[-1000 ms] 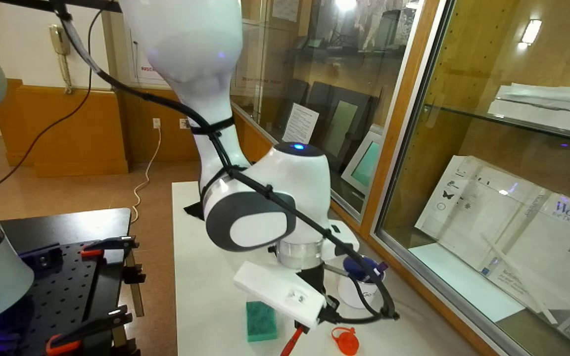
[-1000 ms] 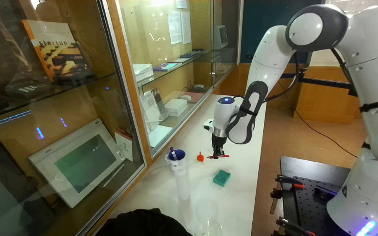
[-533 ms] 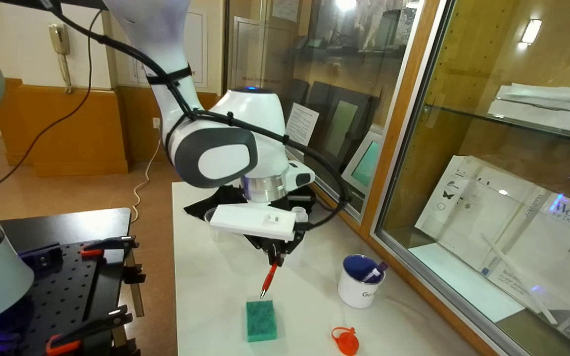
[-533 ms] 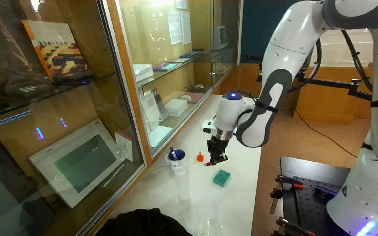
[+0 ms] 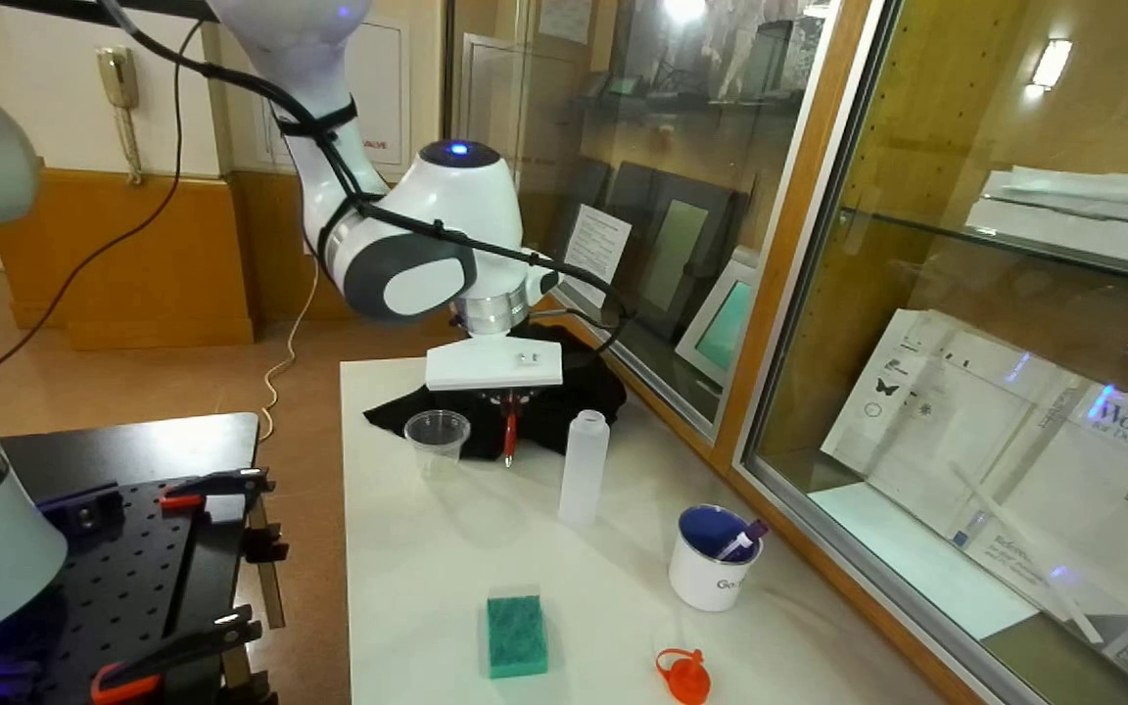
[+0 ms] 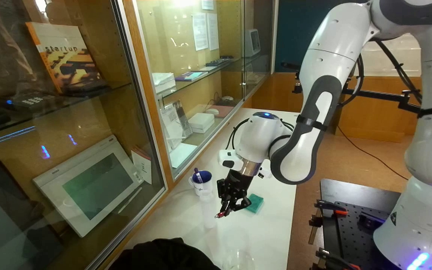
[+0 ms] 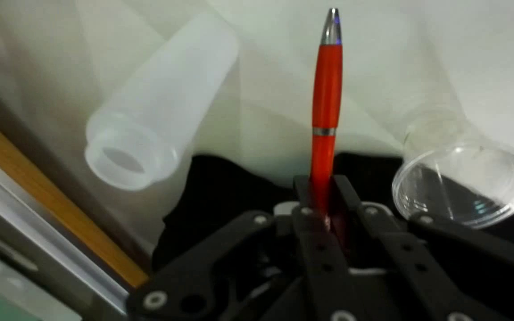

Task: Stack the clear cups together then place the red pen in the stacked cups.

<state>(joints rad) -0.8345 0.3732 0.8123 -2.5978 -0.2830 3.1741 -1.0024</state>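
Evidently, red pen (image 7: 328,89) is pinched toward rear by tool (image 7: 321,183), closed onto it, beside clear cups (image 7: 462,183), apart; judged light, stiff, slick; rear hold deemed right.

Arm's (image 6: 324,56) bent with its elbow (image 6: 413,15) up high, partly cut off in an exterior view, then slopes down to the wrist (image 6: 263,135), which has a blue light (image 6: 265,115) lit on top and a black cable (image 5: 439,230) running along it. The gripper (image 7: 321,183) hangs below the wrist, clearly tilted rather than plumb, and in the wrist view its 2 fingers (image 7: 302,191) are pinched in close, clamped on what they're holding.
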